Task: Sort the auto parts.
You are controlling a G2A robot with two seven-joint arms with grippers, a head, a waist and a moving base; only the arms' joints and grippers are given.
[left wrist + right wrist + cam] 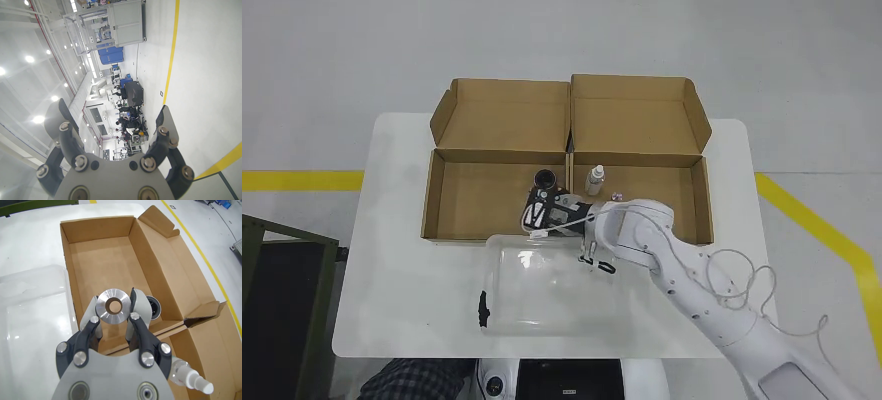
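Now the right gripper (113, 303) hangs over the left cardboard box (105, 262), its jaws grasping a silver metal ring (103, 311). A black bearing (156, 309) lies in the box corner just beside it. The counter (28, 237) is white and glossy. The left gripper (113, 106), jaws released, faces a bright factory hall with a yellow floor line (171, 56)

The white, round-cornered table (392, 260) carries two open cardboard boxes side by side along its far half: the left cardboard box (474, 198) and the right cardboard box (667, 195), touching at their shared wall. Nearer the robot lies a clear plastic tray (542, 300), its far rim just beside the boxes. A small black piece (482, 308) sits at the tray's left edge; whether it lies on the table or belongs to the tray is unclear.
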